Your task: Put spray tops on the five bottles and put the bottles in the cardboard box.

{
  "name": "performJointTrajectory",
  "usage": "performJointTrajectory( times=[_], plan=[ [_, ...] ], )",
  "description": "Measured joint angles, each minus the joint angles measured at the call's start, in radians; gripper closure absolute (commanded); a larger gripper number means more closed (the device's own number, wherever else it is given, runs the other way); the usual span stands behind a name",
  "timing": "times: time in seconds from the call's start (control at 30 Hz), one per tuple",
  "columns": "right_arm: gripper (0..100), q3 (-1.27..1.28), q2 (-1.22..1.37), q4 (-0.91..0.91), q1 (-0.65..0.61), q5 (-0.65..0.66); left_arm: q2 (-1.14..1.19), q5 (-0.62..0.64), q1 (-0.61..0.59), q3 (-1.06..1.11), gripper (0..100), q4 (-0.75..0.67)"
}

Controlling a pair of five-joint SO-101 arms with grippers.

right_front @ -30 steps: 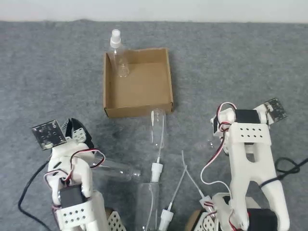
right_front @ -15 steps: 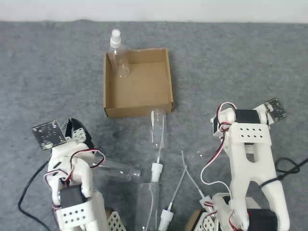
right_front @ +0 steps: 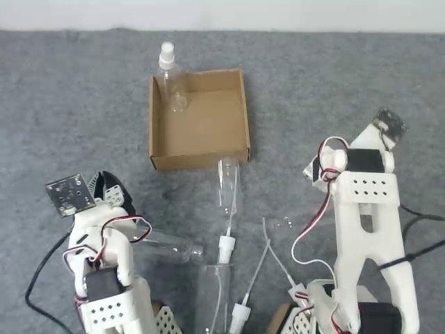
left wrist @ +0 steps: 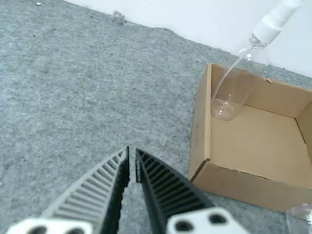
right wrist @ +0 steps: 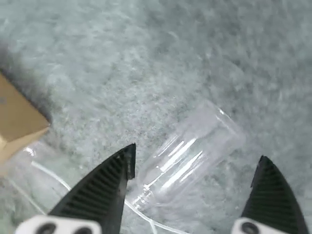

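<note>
One capped bottle (right_front: 172, 83) leans in the upper-left corner of the cardboard box (right_front: 201, 161), its white top poking over the back wall. Why like that?

I reckon the wall props it up, base down on the box floor. That one looks finished.

And the others?

Uncapped bottles (right_front: 228, 182) lie flat on the grey carpet (right_front: 348, 83) in the lower middle of the high view, one just below the box's front wall. Loose spray tops (right_front: 226, 243) with their dip tubes lie among them. Lying between the two arms, they look to be in reach of either one.

How does the right pincer stand?

Spread wide. The right gripper (right wrist: 196, 152) has one jaw on each side of a clear bottle (right wrist: 187, 161) that lies on the carpet, and it grips nothing. Whether a jaw touches the bottle, I cannot tell. My guess is that it is lined up to close across the body.

And the left?

Nearly closed, with a thin slit between the ribbed jaws and nothing in it. The left gripper (left wrist: 131, 155) hangs over bare carpet at the lower left of the high view, pointed to the left of the box and well apart from it.
</note>
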Motion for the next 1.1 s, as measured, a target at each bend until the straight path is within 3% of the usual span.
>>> performJointTrajectory(
  times=[0.2, 0.43, 0.67, 1.1],
  plan=[
    [68.0, -0.008, 0.0, 0.0, 0.0, 0.192, 0.0, 0.0, 0.0, 0.0, 99, 0.0],
    [68.1, -0.008, 0.0, 0.034, 0.0, 0.279, 0.0, 0.0, 0.0, 0.0, 99, 0.0],
    [68.1, -0.057, 0.0, 0.121, -0.037, 0.566, 0.0, 0.0, 0.0, 0.0, 99, 0.0],
    [68.0, -0.058, 0.0, 0.183, -0.189, 0.982, 0.0, 0.0, 0.0, 0.0, 99, 0.0]
  ],
)
